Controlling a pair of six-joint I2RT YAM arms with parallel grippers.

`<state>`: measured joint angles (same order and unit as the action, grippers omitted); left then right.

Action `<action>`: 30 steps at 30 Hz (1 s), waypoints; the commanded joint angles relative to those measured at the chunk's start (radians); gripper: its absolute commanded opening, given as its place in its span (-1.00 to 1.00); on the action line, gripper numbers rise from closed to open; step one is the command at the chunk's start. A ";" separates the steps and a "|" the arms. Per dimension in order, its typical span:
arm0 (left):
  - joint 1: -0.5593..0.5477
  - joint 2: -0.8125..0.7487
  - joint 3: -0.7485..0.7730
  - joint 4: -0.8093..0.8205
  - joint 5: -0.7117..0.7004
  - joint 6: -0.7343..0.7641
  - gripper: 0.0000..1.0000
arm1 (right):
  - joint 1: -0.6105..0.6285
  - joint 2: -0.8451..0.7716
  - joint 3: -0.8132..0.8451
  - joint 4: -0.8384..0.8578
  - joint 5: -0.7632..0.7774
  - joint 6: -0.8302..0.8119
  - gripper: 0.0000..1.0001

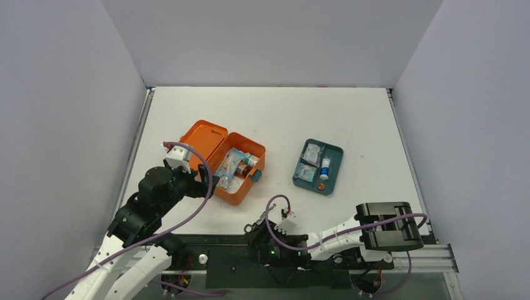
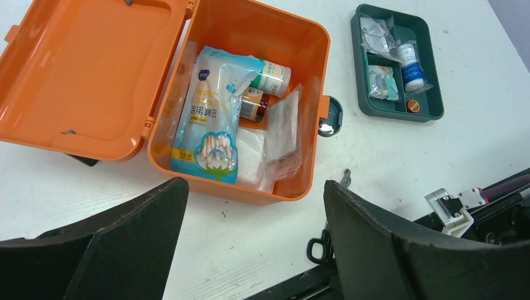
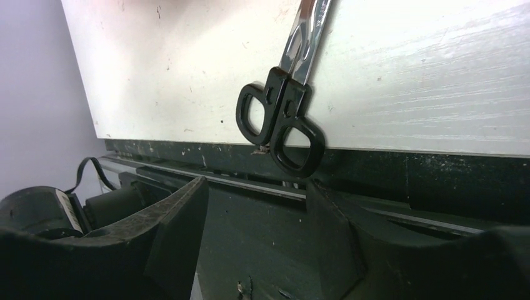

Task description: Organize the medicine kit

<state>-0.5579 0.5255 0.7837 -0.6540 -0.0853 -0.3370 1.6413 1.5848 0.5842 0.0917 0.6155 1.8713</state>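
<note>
Left pincer [image 2: 255,187] is spread wide with nothing in it, hovering just over the near wall of the medicine kit [image 2: 250,28]. The orange box sits on the left half of the bench [image 1: 281,112], lid thrown open to its side. Inside is a blue-and-white packet of cotton swabs [image 2: 212,112], small bottles [image 2: 269,78] tucked behind it and clear plastic bags [image 2: 281,125] along the right. Over to the right pincer [image 3: 255,187]: half open and closing, empty, down low at the bench's near edge. The black handles of a pair of scissors [image 3: 281,119] lie just ahead of its fingers, overhanging that edge. Well to the right of the kit, a teal divided tray [image 1: 338,169] holds a white bottle and some packets.
</note>
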 commanded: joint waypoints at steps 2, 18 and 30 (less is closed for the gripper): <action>-0.009 -0.009 0.003 0.029 -0.008 -0.009 0.55 | -0.009 0.033 -0.060 0.119 0.016 0.081 0.07; -0.013 0.005 0.002 0.028 -0.008 -0.011 0.55 | -0.029 0.112 -0.169 0.309 -0.021 0.164 -0.14; -0.013 0.014 0.002 0.029 -0.005 -0.010 0.55 | -0.029 0.158 -0.211 0.378 -0.034 0.222 -0.31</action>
<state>-0.5644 0.5343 0.7807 -0.6537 -0.0853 -0.3374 1.6089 1.6993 0.4107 0.5339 0.6235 2.0869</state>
